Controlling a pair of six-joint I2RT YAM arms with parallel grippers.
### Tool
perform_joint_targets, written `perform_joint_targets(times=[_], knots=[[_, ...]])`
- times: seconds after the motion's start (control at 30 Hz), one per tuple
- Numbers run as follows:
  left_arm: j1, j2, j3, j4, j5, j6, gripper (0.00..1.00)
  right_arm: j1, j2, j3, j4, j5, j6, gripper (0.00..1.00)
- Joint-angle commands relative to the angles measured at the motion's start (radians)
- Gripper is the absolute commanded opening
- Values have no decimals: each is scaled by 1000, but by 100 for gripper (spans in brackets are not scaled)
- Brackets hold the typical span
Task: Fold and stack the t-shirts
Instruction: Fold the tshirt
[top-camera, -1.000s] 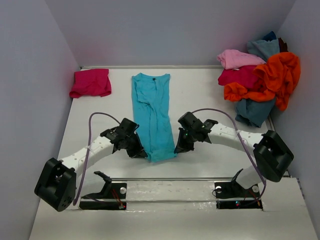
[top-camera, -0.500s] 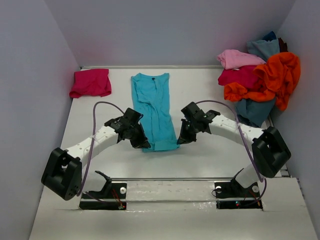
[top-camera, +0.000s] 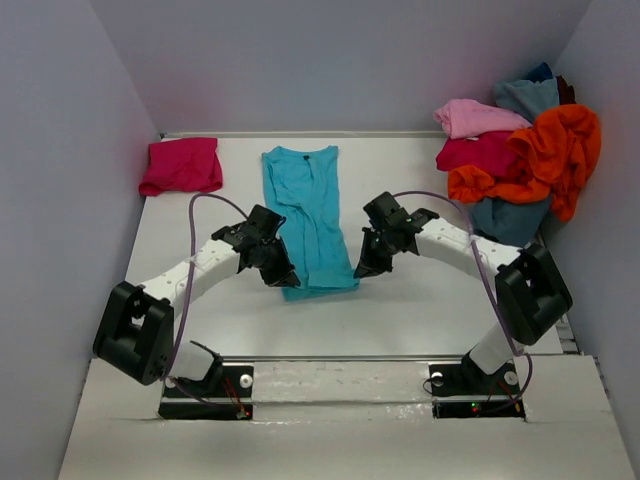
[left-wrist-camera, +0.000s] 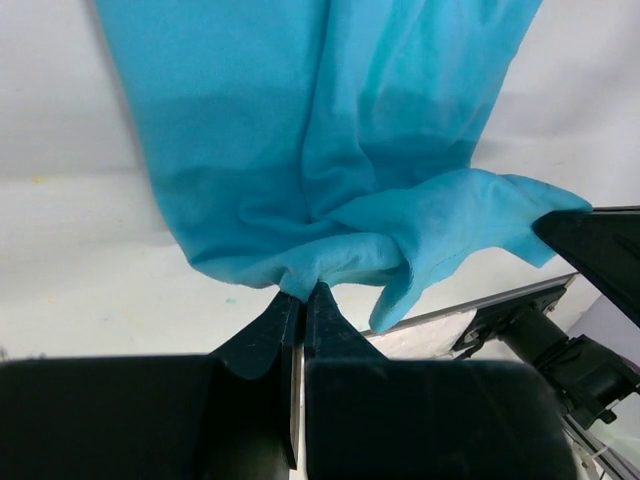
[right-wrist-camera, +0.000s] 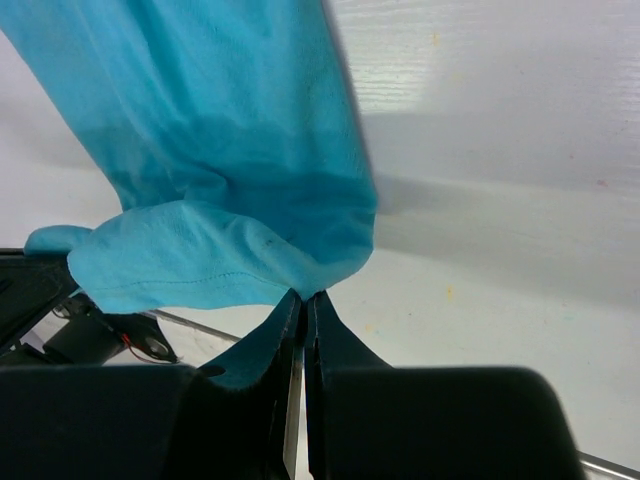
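Pinching 1 hem corner each of the turquoise t-shirt (top-camera: 305, 200), which lies lengthwise on the table (top-camera: 430, 300) with its near end lifted, the left hand (left-wrist-camera: 303, 290) and right hand (right-wrist-camera: 305, 295) should, I judge, travel level and together toward the collar (top-camera: 300, 153), laying the hem down squarely.

White shells are covering the left arm (top-camera: 200, 265) and right arm (top-camera: 450, 240) between black joints; a purple cable (top-camera: 192, 225) is trailing along each; the left claw (top-camera: 288, 283) and right claw (top-camera: 360, 272) are looking black.
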Motion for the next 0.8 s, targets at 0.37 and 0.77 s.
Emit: perform_joint_targets(times=[0.37, 0.77], knots=[[52, 65, 146, -39, -10, 63, 6, -49, 93, 163, -19, -58, -73, 7], [104, 111, 257, -64, -33, 92, 6, -101, 261, 404, -74, -75, -141, 7]])
